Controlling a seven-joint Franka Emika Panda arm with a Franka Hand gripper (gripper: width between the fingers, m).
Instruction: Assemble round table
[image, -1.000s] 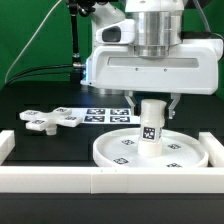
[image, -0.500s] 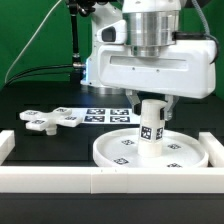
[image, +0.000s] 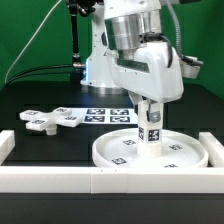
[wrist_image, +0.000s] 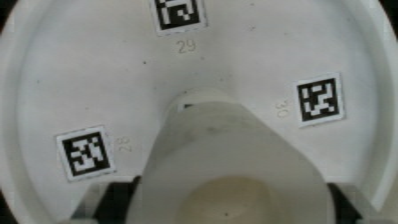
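Gripper fingers were pressed against opposite sides of the short white plastic cylinder leg — pinching it near its top, as far as could be judged from the dark pads flanking it in the wrist view. The leg was held upright between the fingers, and its lower end was set on the middle of the large rimmed round white plastic disc, which lay flat directly beneath the hand.

The leg was judged to be light, stiff and hard, with a smooth curved wall that could slip or turn within the pads. A hold across its full width, high on the body and square to its axis, was judged the soundest. The disc was likewise judged light, and liable to slide or spin on the table if the leg were twisted against it.

The flat white cross-shaped plastic base lay well apart from the hand — off toward the exterior view's left, lower than the fingers, and untouched.
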